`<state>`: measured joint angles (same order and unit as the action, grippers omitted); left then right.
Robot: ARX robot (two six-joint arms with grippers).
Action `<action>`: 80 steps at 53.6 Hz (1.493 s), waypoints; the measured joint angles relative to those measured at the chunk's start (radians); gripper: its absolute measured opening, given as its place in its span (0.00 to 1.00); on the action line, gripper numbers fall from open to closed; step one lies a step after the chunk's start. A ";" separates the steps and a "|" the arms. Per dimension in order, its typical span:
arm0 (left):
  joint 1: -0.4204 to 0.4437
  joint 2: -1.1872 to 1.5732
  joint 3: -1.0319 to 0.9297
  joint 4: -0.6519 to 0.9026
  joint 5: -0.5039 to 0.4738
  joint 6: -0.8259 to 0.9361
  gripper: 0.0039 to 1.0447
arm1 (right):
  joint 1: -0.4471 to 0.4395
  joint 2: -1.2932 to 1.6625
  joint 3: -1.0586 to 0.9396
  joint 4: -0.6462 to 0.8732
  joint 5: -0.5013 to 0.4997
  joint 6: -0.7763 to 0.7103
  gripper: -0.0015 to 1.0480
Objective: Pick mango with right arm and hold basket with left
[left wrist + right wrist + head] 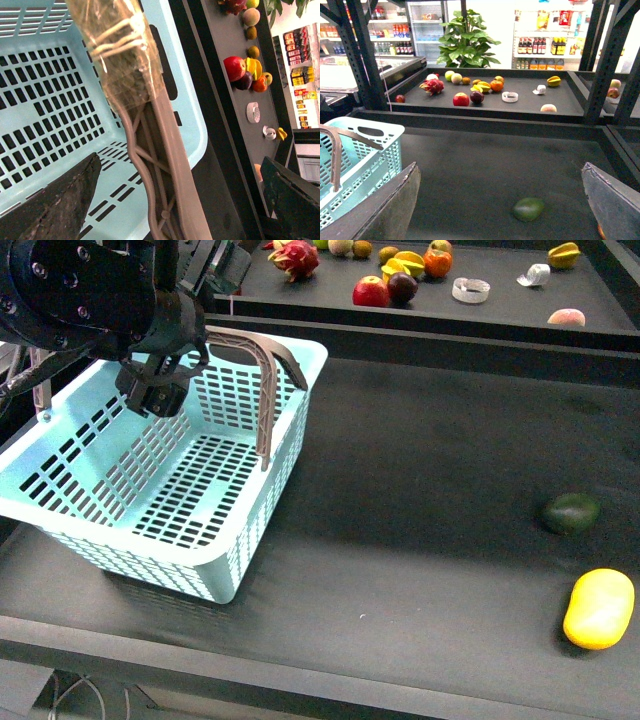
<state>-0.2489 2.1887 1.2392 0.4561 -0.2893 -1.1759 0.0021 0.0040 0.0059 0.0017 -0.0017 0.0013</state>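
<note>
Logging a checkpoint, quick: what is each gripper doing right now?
Left gripper: open, jaws either side of the basket handle, not clamped.
Right gripper: open, empty.

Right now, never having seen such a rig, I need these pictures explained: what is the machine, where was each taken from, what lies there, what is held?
It is a robot with two arms, each ending in a pincer. The wide picture looks forward from its body: the black left arm reaches over a light-blue basket, and a yellow mango and a dark green fruit lie on the dark table. The other two come from cameras on the wrists. The left pincer is open, its fingers either side of the basket's handle. The right pincer is open and empty. Nothing is held.
</note>
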 joint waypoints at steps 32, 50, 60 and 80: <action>-0.011 0.089 0.090 -0.017 0.028 -0.107 0.07 | 0.000 0.000 0.000 0.000 0.000 0.000 0.92; -0.008 -0.009 -0.021 -0.014 0.040 -0.010 0.05 | 0.000 0.000 0.000 0.000 0.000 0.000 0.92; -0.011 -0.130 -0.131 0.052 0.060 0.113 0.05 | 0.000 0.000 0.000 0.000 0.000 0.000 0.92; -0.128 -0.415 -0.505 0.306 0.180 0.631 0.05 | 0.000 0.000 0.000 0.000 0.000 0.000 0.92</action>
<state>-0.3771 1.7737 0.7341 0.7624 -0.1097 -0.5446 0.0021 0.0040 0.0055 0.0017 -0.0013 0.0013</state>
